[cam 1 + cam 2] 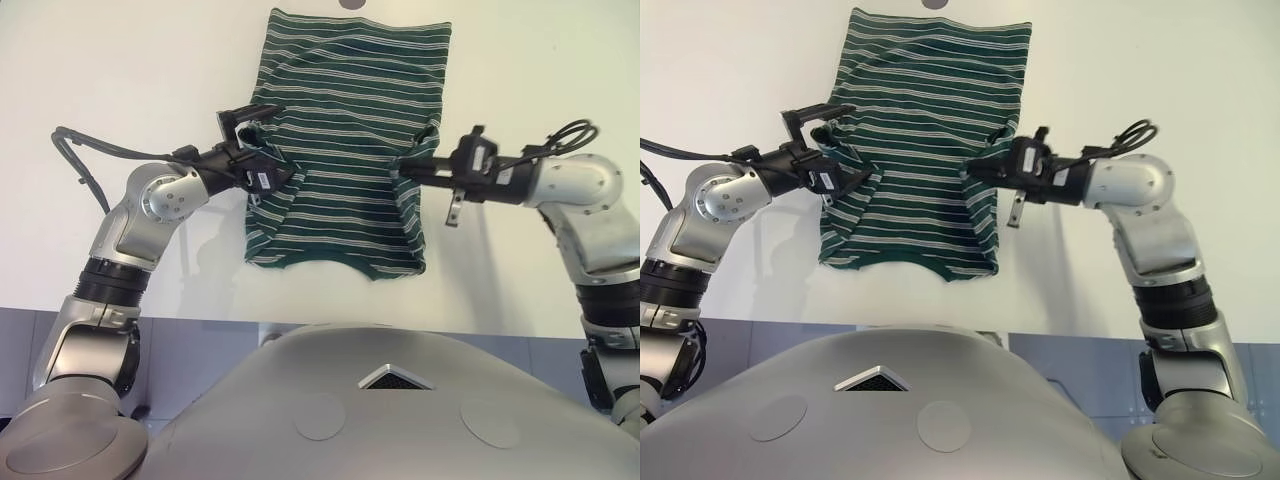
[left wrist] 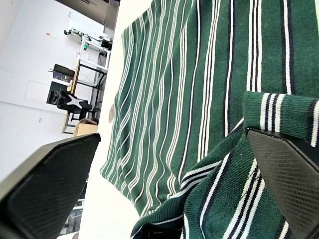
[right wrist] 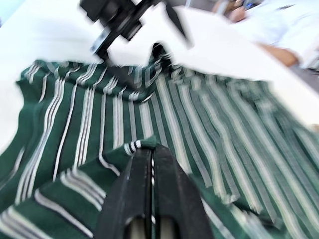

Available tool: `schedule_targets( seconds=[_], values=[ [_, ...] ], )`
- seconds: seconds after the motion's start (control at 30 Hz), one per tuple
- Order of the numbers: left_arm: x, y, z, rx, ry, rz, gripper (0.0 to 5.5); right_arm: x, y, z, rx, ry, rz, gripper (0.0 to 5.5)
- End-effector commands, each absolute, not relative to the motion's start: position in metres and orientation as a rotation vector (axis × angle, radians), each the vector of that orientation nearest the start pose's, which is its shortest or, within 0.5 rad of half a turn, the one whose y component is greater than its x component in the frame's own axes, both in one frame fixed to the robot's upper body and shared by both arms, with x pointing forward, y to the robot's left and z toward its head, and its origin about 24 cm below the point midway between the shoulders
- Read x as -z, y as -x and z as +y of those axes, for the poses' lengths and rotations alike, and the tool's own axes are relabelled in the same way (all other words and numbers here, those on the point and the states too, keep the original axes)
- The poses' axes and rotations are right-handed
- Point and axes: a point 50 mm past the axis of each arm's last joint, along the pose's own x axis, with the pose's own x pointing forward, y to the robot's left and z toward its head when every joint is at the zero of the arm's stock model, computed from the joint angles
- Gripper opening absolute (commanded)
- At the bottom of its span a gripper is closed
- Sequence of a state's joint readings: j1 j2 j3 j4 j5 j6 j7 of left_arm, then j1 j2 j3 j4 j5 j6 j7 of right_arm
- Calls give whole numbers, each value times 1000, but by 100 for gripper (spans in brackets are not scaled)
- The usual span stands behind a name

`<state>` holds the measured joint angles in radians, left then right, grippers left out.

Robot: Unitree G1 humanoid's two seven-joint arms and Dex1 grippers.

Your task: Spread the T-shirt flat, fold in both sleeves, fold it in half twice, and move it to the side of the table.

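Now the T-shirt point(image 1: 345, 100) runs lengthwise up frame centre; left end effector point(image 1: 265, 145) gapes wide at its left edge, right end effector point(image 1: 405, 170) pinches its right edge.

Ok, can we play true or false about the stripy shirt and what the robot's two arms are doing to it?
1. The T-shirt is green with thin white stripes. True.
2. It lies on a white table. True.
3. The left end effector is shut tight. False: its fingers stand wide apart, next to the shirt's side.
4. The T-shirt is folded into a small square at the side of the table. False: it lies long in the middle, between both arms.
5. The right end effector is shut, pinching some of the shirt's fabric. True.
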<state>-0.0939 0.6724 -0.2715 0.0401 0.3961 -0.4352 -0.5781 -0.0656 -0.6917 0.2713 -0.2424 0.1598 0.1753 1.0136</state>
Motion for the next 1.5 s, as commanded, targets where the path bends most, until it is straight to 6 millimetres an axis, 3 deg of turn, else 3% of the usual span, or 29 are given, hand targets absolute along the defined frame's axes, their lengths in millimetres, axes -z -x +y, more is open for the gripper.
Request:
schedule_targets(
  seconds=[0.03, 0.17, 0.37, 0.43, 0.5, 0.6, 0.67, 0.8, 0.93, 1.07, 1.33, 1.4, 1.5],
  values=[
    [-61, -241, 174, 999, -1133, -111, 540, -62, -227, -148, -1293, 560, 271, 2],
    [-63, -243, 174, 994, -1120, -118, 540, -56, -234, -142, -1251, 545, 247, 2],
    [-68, -242, 174, 979, -1077, -134, 540, -66, -245, -147, -1148, 450, 170, 128],
    [-80, -239, 174, 991, -1079, -192, 540, -73, -238, -163, -1139, 514, 177, 154],
    [-95, -232, 188, 1022, -1151, -208, 540, -80, -229, -190, -1153, 600, 243, 184],
    [-119, -217, 213, 1094, -1101, -119, 540, -86, -210, -221, -1250, 661, 393, 240],
    [-125, -201, 229, 1199, -1076, 9, 540, -90, -195, -229, -1315, 638, 451, 240],
    [-108, -170, 241, 1401, -1122, 204, 540, -81, -159, -223, -1450, 590, 530, 240],
    [-87, -159, 231, 1466, -1133, 175, 540, -65, -141, -208, -1509, 614, 555, 240],
    [-63, -157, 222, 1461, -1189, 105, 540, -56, -144, -201, -1487, 702, 527, 240],
    [-49, -153, 222, 1499, -1191, 101, 540, -55, -148, -191, -1479, 726, 481, 240],
    [-48, -153, 224, 1499, -1194, 107, 540, -57, -148, -203, -1465, 757, 532, 240],
    [-47, -153, 224, 1496, -1196, 107, 540, -62, -147, -221, -1469, 836, 626, 300]
  ],
)
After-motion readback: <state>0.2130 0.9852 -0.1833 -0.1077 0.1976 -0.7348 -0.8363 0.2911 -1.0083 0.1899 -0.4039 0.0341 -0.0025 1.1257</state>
